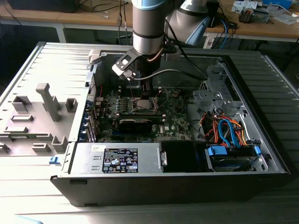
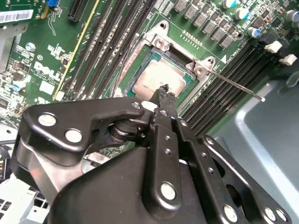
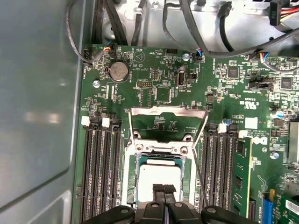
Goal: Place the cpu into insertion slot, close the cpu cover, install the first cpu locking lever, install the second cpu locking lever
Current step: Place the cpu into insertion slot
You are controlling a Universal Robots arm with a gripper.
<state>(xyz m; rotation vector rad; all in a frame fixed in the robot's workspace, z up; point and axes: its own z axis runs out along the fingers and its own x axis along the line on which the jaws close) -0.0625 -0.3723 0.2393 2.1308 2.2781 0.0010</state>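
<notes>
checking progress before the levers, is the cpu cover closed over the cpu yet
No, in the first wrist view the cpu cover lies flipped open, away from the cpu, whose metal face is bare.

bright even room light, grey side panel [image 1: 28,158] washed pale, soft glare on the case wall [image 3: 42,116]

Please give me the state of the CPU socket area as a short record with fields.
cpu: lying in the insertion slot
cpu cover: open, tilted back from the slot
locking lever: free, sticking out past the slot's corner
gripper: fingers together, tips over the cpu; whether they touch it cannot be told
green board: inside an open computer case
</notes>
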